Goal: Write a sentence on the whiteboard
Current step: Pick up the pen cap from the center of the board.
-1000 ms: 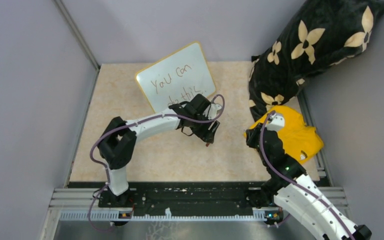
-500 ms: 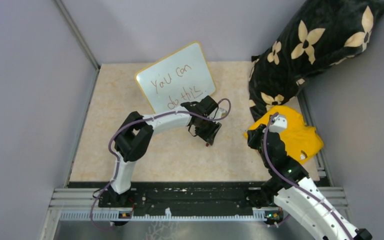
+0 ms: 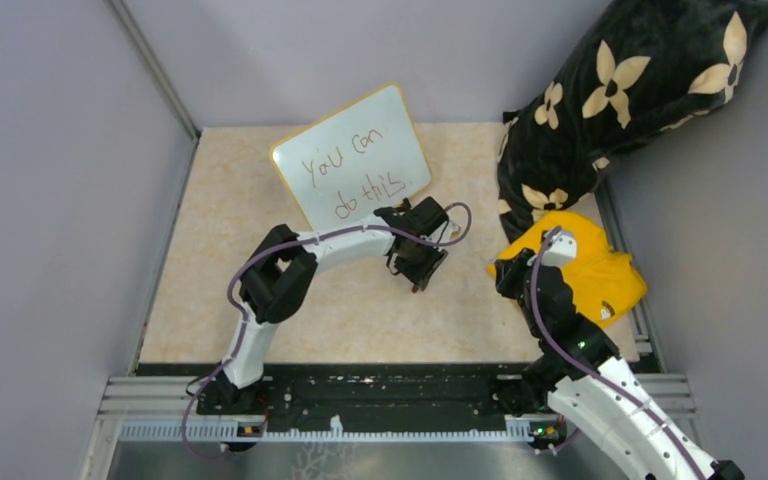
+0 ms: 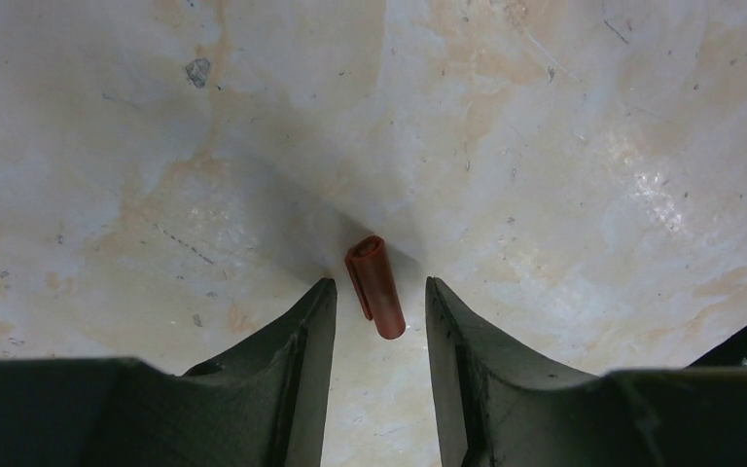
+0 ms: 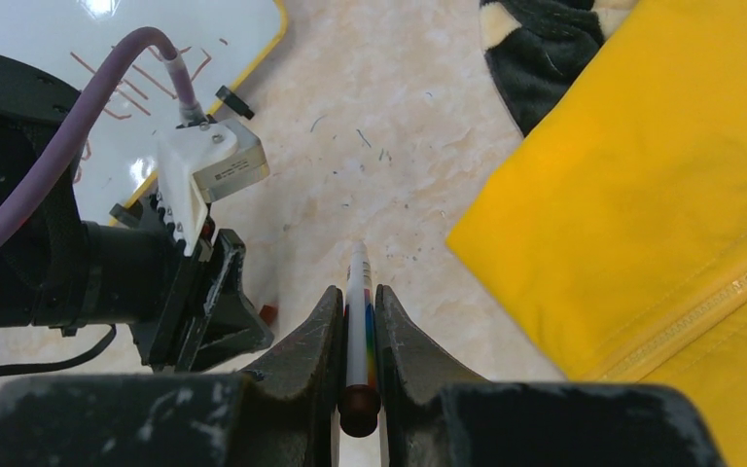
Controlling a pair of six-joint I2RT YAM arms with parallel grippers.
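The whiteboard [image 3: 355, 152] leans at the back of the table, yellow-framed, with the sentence [image 3: 352, 170] "you can do this" in two dark lines; its corner also shows in the right wrist view [image 5: 238, 39]. My left gripper [image 3: 418, 280] is open, pointing down just in front of the board. A small red marker cap [image 4: 375, 286] lies on the table between and just past its fingertips [image 4: 323, 297], untouched. My right gripper [image 5: 355, 297] is shut on a white marker [image 5: 357, 311] with coloured stripes and a dark end, held over the table right of the left gripper.
A yellow jacket [image 3: 590, 265] lies at the right, right beside my right arm. A black cushion [image 3: 630, 90] with cream flowers leans in the back right corner. Grey walls [image 3: 60, 200] close the table on the left, back and right.
My left arm has lowered its gripper and swung its wrist right, uncovering the rest of the second line of the writing. The right arm has hardly moved.
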